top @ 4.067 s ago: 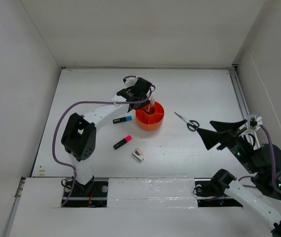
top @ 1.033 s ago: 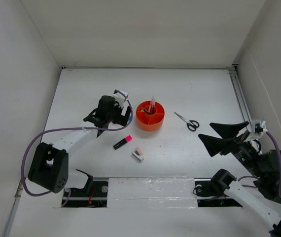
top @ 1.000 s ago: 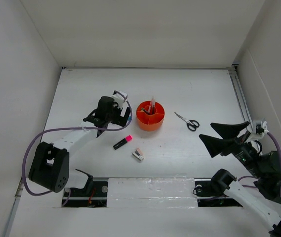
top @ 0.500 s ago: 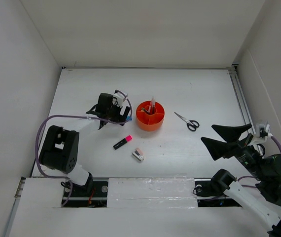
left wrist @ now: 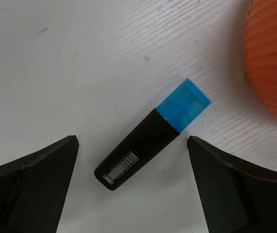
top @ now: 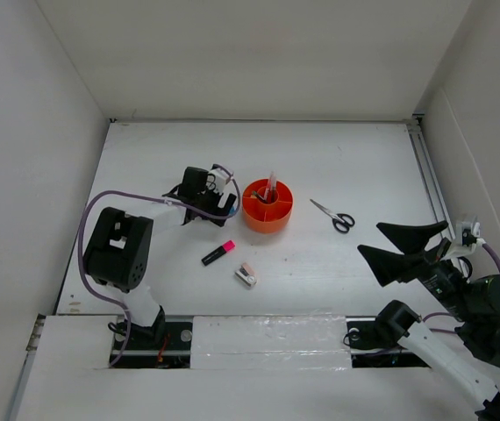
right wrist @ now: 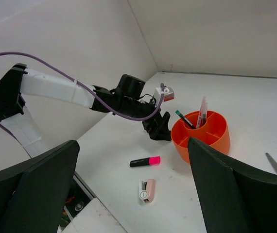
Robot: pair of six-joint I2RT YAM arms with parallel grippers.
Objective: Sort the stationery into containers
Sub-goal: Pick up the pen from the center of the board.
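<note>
1. The left gripper (left wrist: 131,143) is open. In the left wrist view its two dark fingers sit in the lower left and lower right corners, spread wide.
2. The blue marker (left wrist: 153,133) lies flat on the table (top: 364,149) in the middle of that view. It is between the jaws and touches neither, with white surface showing on both sides. Its blue cap points to the upper right and its barcoded end to the lower left.
3. The organiser (top: 267,206) stands at the centre of the top view, just right of the left gripper. In the left wrist view its ribbed orange wall fills the upper right edge, near the marker's cap but apart from it.
4. A pink pen (right wrist: 202,110) stands upright in the organiser and a thin dark pen (right wrist: 183,119) leans left beside it. I cannot tell which compartments hold them.
5. The pink marker (top: 217,253) lies to the lower left of the organiser, apart from it. The clip piece (top: 246,275) lies near it, to its lower right.
6. The scissors (top: 333,215) lie right of the organiser, well apart, with the handles toward the lower right.
7. The right gripper (top: 370,239) is at the lower right of the top view. Its jaws are wide apart with nothing between them.
</note>
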